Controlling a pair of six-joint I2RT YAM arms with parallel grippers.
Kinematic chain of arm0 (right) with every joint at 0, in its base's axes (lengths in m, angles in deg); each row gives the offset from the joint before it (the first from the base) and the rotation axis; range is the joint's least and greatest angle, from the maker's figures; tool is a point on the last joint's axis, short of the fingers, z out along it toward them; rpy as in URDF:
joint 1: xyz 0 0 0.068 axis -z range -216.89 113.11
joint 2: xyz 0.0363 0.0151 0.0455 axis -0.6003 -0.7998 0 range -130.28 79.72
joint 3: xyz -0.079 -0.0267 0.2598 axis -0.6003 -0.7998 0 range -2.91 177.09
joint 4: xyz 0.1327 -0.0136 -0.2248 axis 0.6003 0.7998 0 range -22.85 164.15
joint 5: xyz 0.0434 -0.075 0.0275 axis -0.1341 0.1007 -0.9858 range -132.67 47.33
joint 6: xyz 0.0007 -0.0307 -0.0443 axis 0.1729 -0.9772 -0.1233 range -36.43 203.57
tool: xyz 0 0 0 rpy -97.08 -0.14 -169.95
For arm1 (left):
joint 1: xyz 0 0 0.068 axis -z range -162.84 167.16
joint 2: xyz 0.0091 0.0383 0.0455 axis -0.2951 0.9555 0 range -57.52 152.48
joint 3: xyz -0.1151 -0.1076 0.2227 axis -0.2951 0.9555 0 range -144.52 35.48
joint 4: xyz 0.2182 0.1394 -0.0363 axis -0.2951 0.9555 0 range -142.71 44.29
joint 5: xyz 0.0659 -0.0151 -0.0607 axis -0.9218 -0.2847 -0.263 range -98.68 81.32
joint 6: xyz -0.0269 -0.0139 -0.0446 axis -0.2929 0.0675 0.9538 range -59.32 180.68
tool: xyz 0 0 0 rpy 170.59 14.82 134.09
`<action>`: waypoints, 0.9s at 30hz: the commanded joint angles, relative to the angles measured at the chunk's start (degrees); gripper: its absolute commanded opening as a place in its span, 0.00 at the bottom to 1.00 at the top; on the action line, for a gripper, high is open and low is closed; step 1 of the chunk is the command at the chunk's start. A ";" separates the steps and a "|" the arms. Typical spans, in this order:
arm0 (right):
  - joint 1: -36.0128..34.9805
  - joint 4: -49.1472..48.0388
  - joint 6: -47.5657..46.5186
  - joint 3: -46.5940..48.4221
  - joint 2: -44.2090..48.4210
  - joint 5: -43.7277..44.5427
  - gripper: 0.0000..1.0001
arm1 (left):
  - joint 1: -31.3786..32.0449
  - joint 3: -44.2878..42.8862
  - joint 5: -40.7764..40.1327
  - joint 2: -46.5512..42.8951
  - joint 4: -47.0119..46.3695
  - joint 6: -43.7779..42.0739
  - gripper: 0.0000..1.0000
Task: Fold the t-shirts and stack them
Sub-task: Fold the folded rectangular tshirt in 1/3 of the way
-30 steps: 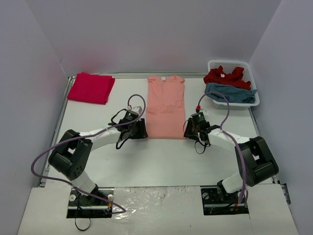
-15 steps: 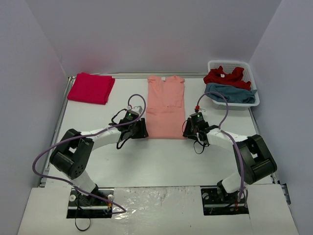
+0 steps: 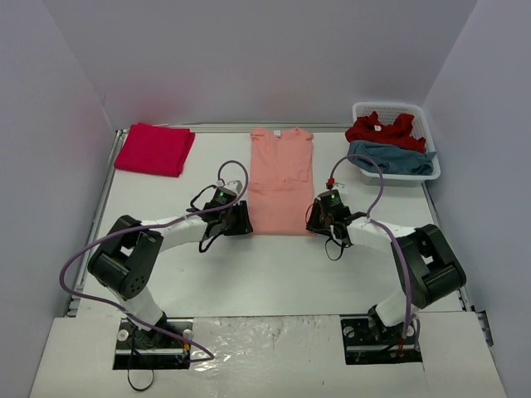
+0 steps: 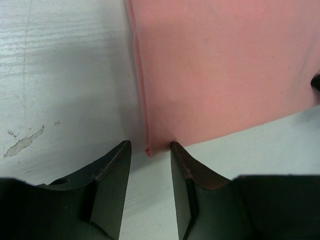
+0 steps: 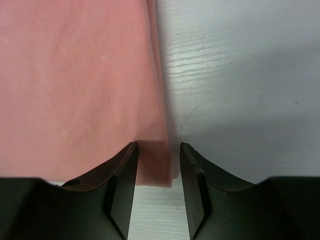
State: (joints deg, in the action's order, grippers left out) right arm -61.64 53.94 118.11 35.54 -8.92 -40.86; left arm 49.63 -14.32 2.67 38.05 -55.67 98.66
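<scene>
1. Far-right corner: basket [image 3: 390,105] holds crimson tee [image 3: 380,129], teal tee [image 3: 394,157].
2. Mid-worktop: salmon tee [image 3: 281,181], flat.
3. Both spread: left gripper [image 4: 150,157], right gripper [image 5: 157,160], straddling its near corners.
4. Far-left corner: folded red tee [image 3: 154,148].

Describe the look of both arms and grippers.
The left arm and right arm have white links with black joint housings, and a purple cable loops along each. A green light glows on each wrist; the right cable ends in a red connector. The left gripper and right gripper have black fingers, inner edges worn brownish.
</scene>
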 commanded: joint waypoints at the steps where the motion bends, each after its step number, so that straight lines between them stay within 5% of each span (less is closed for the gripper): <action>1: -1.17 1.26 1.05 0.57 -0.57 0.92 0.34 | 0.14 -0.12 0.51 -0.56 -1.70 0.78 0.36; 27: -2.32 4.86 1.23 1.09 -0.22 3.38 0.22 | 0.49 0.14 1.21 0.50 -2.40 1.05 0.36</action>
State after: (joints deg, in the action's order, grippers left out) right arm -63.30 54.92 119.53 35.54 -9.01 -39.01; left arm 49.70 -14.28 3.90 38.81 -56.92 98.88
